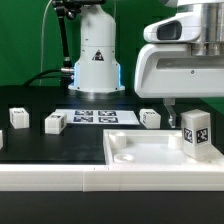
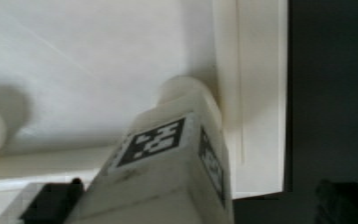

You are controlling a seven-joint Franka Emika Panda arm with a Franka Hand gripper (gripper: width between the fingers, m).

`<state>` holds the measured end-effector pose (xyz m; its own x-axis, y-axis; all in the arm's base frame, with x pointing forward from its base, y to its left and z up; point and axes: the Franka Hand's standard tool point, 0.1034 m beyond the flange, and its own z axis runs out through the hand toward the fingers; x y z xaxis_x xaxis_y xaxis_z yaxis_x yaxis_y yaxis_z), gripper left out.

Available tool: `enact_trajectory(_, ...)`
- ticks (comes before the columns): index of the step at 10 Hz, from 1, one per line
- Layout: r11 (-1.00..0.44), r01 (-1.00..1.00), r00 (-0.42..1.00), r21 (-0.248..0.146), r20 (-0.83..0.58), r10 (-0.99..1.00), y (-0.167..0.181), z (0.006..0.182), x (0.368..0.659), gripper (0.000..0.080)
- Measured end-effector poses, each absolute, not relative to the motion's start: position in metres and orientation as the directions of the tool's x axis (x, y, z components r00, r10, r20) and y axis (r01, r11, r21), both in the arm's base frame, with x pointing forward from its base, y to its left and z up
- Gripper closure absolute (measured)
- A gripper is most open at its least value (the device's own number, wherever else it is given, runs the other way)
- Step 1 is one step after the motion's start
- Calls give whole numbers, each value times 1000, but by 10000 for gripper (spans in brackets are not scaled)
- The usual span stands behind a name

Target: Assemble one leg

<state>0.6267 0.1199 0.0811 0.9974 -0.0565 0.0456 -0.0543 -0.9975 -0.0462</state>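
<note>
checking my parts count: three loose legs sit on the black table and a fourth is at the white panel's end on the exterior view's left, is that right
Not quite. The fourth leg is at the white panel's end on the exterior view's right, not its left; the exterior view shows this. The three loose legs do sit on the black table.

The leg (image 1: 196, 134) above the panel is white, and its face carries a black-and-white square tag. The panel (image 1: 140, 152) itself is plain white all over. Behind the panel, 3 small white blocks (image 1: 54, 123) show dark-marked tags against the black table (image 1: 30, 145). The marker board (image 1: 95, 117) behind the panel is white with black tags, and the backdrop (image 1: 25, 40) is green.
</note>
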Motion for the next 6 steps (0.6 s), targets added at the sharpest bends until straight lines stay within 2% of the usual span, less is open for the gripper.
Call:
enact_trajectory(1, -998, 57, 997, -34, 57, 55, 118, 82, 628, 150)
enact_trajectory(3, -992, 124, 990, -28, 67, 122, 116, 82, 629, 150)
enact_trajectory(5, -992, 120, 991, -28, 67, 118, 116, 82, 629, 412)
enact_trajectory(6, -992, 120, 991, -28, 67, 118, 116, 82, 629, 412)
